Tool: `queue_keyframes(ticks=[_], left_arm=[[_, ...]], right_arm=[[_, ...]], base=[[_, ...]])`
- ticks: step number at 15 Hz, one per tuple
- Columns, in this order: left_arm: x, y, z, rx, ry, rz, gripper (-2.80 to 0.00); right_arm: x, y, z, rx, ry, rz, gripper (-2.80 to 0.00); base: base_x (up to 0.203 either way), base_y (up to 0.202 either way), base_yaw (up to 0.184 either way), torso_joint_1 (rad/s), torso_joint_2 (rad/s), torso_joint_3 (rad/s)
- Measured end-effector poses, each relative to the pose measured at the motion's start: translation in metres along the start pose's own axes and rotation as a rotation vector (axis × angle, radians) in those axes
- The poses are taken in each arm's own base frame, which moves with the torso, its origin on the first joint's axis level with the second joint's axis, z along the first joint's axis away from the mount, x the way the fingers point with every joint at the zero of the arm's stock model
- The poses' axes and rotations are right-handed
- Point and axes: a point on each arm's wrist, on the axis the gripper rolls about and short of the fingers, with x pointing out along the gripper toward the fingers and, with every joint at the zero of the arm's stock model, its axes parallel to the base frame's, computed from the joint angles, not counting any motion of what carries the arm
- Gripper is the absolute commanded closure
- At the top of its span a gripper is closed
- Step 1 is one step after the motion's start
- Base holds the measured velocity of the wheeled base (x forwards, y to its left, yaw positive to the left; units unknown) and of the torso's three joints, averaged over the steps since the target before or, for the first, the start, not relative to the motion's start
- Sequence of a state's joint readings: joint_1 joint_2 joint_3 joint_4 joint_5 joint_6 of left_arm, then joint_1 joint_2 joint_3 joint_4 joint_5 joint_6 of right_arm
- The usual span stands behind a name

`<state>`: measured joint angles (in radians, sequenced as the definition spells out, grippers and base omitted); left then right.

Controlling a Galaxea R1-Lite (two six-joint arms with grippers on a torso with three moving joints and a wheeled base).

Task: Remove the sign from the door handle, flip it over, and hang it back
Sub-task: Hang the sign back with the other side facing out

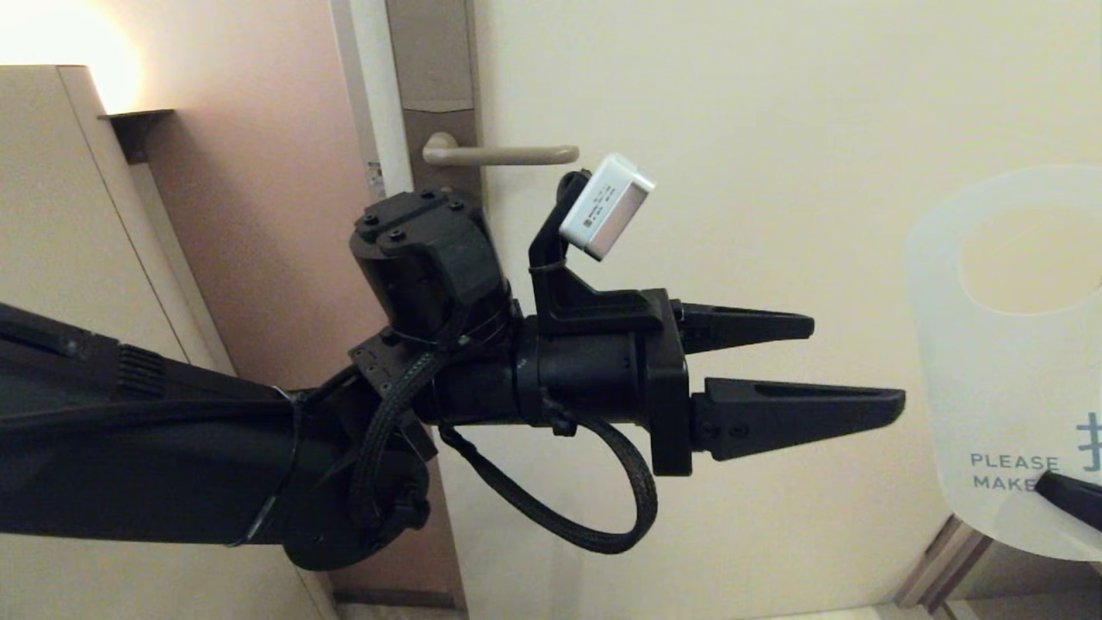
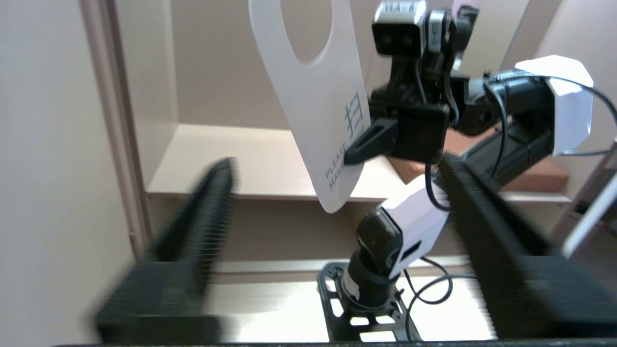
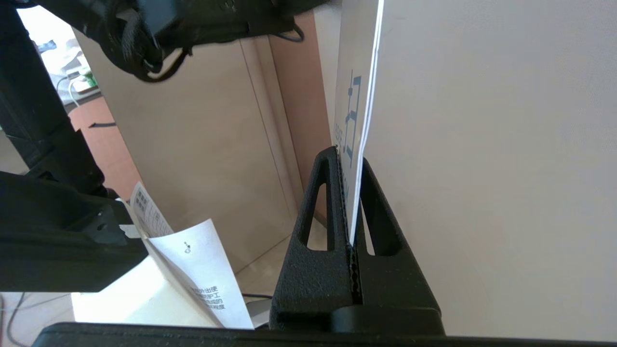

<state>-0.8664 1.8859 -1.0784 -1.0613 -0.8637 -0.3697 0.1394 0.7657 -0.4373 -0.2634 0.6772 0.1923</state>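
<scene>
Right of the door handle (image 1: 499, 155), well apart: the sign (image 1: 1003, 362), thin, light, bendy card, pinched by its lower end in the right gripper (image 3: 352, 231); best held edgewise. Left gripper (image 1: 826, 366) between, spread, empty.

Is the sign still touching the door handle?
Apart. The head view shows the sign off to the right in the right gripper, and the door handle bare.
</scene>
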Motion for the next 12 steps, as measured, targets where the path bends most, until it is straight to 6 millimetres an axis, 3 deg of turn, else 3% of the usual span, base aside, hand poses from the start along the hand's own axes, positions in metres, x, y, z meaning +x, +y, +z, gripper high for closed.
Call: queue_keyframes(ticks=[5,9,12], left_arm=[[-0.025,-0.012,0.009,0.009,-0.015,0.069,0.0],[-0.067,-0.025,0.009,0.09,-0.01,0.233,0.0],[-0.106,-0.036,0.002,0.177,0.052,0.452,0.0]], right_arm=[[-0.002,0.001,-0.003,-0.003,-0.001,-0.002,0.0],[-0.003,0.002,-0.003,-0.008,-0.004,-0.004,0.0],[-0.003,0.002,-0.003,-0.011,-0.006,-0.004,0.0]], base=[[0.0,0.0,0.0,0.0,0.0,0.0],[0.0,0.0,0.0,0.0,0.0,0.0],[0.0,0.0,0.0,0.0,0.0,0.0]])
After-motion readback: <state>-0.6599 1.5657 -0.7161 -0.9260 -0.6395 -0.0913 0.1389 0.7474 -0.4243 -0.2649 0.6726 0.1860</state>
